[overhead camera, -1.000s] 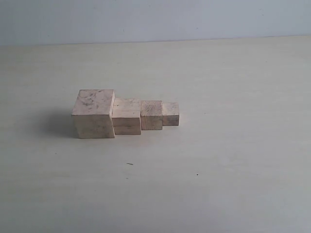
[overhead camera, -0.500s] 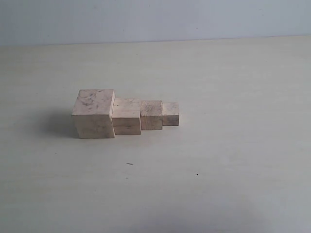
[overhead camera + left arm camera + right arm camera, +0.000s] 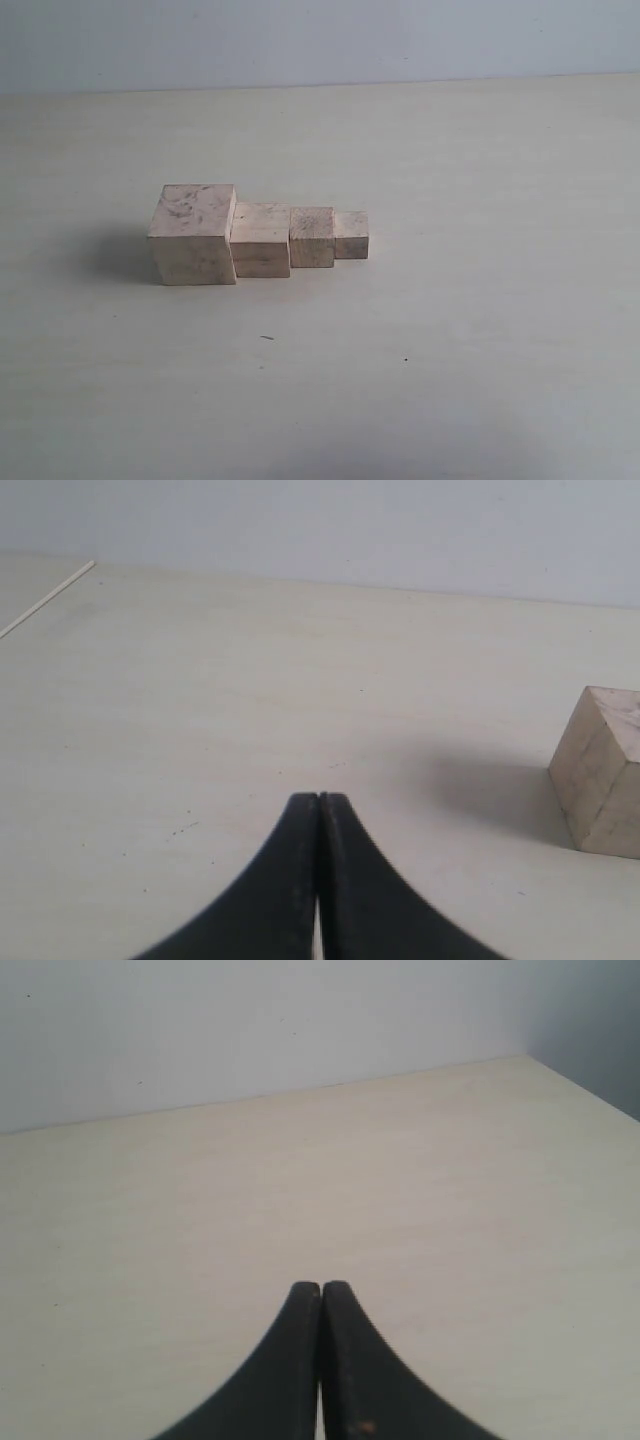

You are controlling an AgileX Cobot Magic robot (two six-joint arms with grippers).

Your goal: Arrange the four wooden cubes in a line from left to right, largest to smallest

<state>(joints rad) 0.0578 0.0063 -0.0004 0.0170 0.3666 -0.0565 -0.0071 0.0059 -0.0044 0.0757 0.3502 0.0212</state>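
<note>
The four wooden cubes (image 3: 262,240) stand in one touching row, well in from every edge of the desk (image 3: 450,330) and left of its middle. The largest cube (image 3: 193,235), second cube (image 3: 258,252), third cube (image 3: 312,238) and smallest cube (image 3: 351,235) step down rightward, so the order looks done. I judge them light, stiff and dry, not fragile. With neighbours touching, only the front and back faces offer a hold. My left gripper (image 3: 319,798) and right gripper (image 3: 321,1285) are pressed closed on nothing, clear of the row.
</note>
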